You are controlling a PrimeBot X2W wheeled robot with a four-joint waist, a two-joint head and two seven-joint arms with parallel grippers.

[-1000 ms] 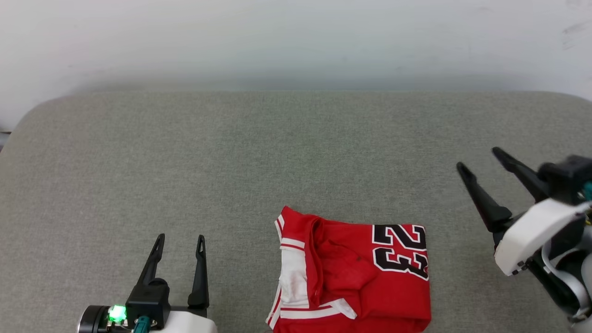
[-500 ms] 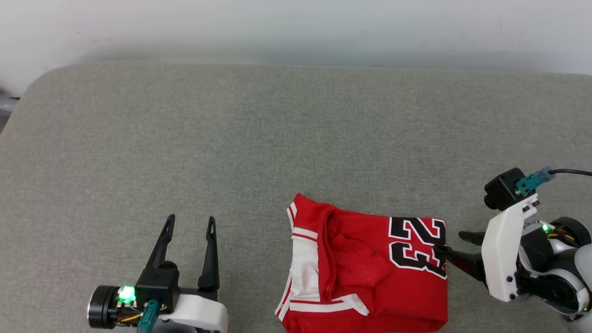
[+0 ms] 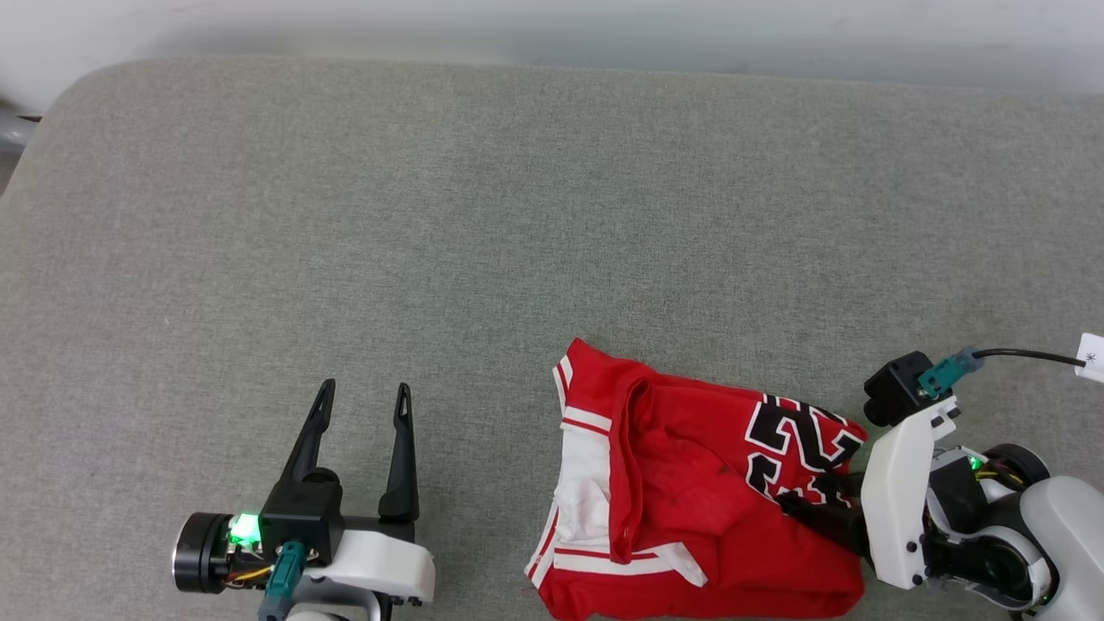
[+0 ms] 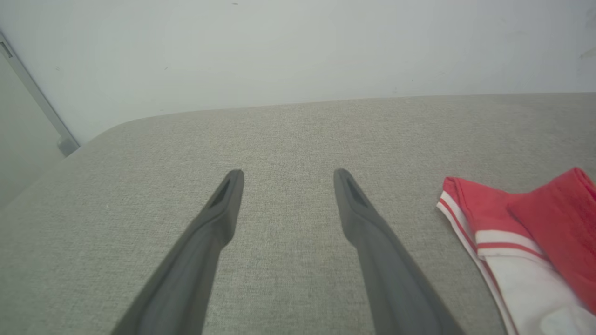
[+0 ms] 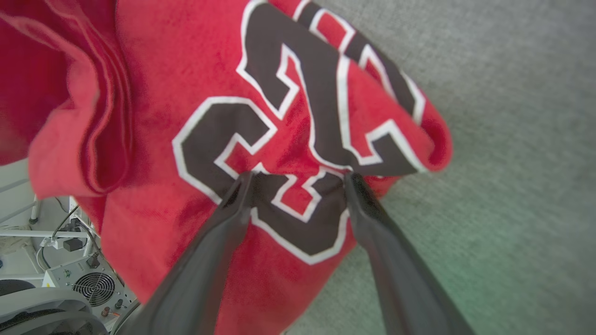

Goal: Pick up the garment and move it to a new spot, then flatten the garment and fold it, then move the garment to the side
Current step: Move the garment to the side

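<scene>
Folded, the red garment (image 3: 681, 509) lies at the near right of a grey cloth-covered surface (image 3: 517, 216). Its white sleeve (image 3: 582, 483) and striped trim face left, and the black, white-edged "23" lettering (image 5: 298, 139) faces right. The right gripper (image 3: 806, 493) reaches in from the right with its two dark fingers spread wide. Their tips rest on the lettering, beside the garment's rumpled right edge, and are not closed on the cloth. The left gripper (image 3: 365, 388) hovers at the near left, well apart from the garment. Its fingers are equally wide, hold nothing, and point toward the pale far wall (image 4: 298, 46).
</scene>
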